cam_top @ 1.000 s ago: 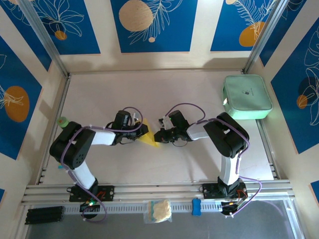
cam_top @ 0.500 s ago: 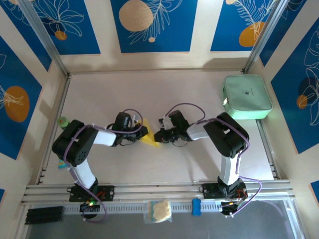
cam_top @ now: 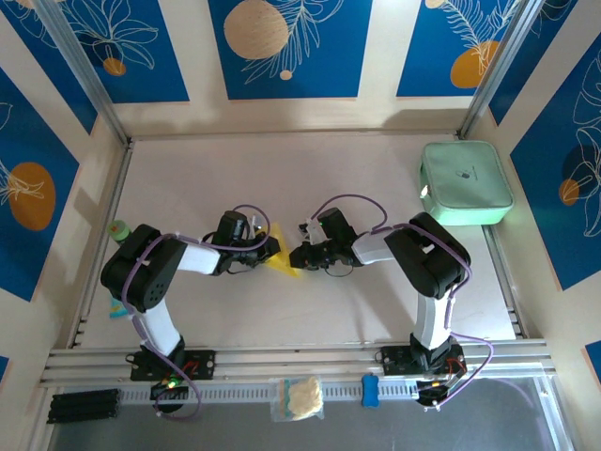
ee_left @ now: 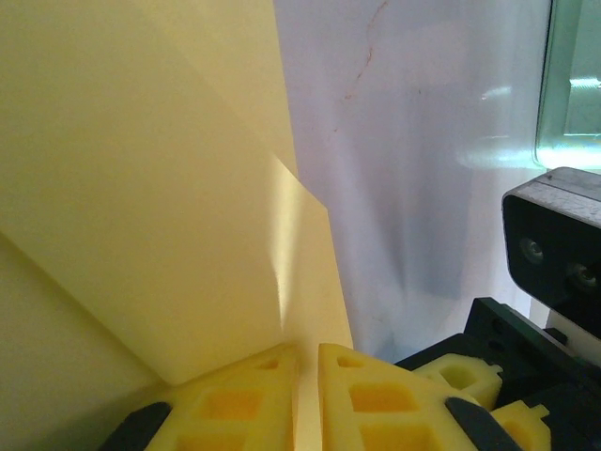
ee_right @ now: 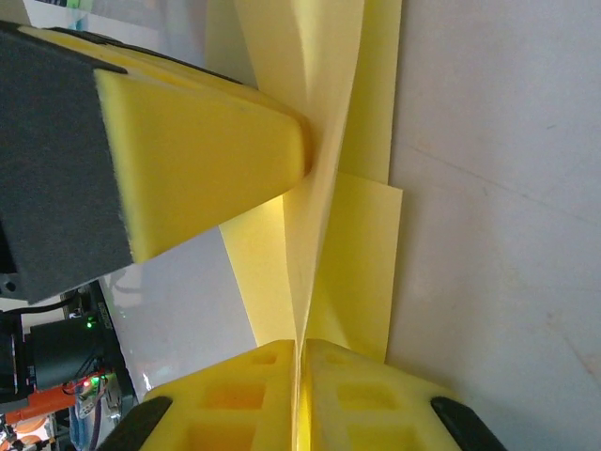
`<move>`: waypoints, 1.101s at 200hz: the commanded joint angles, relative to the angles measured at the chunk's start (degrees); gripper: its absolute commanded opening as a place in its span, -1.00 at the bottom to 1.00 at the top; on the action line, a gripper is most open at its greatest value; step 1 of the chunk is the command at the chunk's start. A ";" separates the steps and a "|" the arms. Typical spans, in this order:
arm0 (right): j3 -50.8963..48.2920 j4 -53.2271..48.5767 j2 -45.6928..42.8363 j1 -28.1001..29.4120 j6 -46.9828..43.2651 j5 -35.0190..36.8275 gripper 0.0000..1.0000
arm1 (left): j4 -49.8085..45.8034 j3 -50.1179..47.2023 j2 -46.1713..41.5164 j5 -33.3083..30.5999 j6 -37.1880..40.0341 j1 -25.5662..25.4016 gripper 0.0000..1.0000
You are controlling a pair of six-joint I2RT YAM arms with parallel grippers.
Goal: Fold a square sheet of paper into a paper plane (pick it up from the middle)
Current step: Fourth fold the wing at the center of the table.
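The square sheet of paper is folded into a small yellow paper plane (cam_top: 283, 260) with a sharp point, held just above the middle of the table. My left gripper (cam_top: 272, 249) comes from the left and is shut on its flat fold (ee_left: 169, 188), the pads (ee_left: 235, 404) pinching the edge. My right gripper (cam_top: 300, 256) comes from the right and is shut on the centre ridge (ee_right: 324, 216), with the wings (ee_right: 362, 272) spreading to either side. In the right wrist view, one left finger pad (ee_right: 188, 160) presses the paper from the other side. The two grippers nearly touch.
A mint-green rounded case (cam_top: 466, 183) lies at the back right. A small green object (cam_top: 118, 228) sits by the left wall. On the front rail lie a cream wad in a clear bag (cam_top: 299, 397) and a blue piece (cam_top: 371, 390).
The left arm's elbow has drifted slightly to the right. Both grippers and the yellow paper stay almost where they were.
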 commanded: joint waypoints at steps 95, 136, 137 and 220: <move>-1.46 -10.89 -3.76 0.28 -1.34 -0.51 -0.77 | -0.59 -0.14 1.17 -0.11 0.04 0.33 -0.70; -1.00 -10.87 -2.01 0.37 -0.93 0.80 -0.78 | -0.76 -0.19 1.16 -0.12 -0.08 0.31 -0.70; -1.01 -10.88 -2.01 0.37 -0.93 0.81 -0.78 | -0.76 -0.19 1.16 -0.10 -0.03 0.31 -0.70; -0.90 -16.41 -12.39 1.35 -3.30 9.68 -0.58 | -4.17 0.79 0.39 -0.24 -0.21 0.34 -0.64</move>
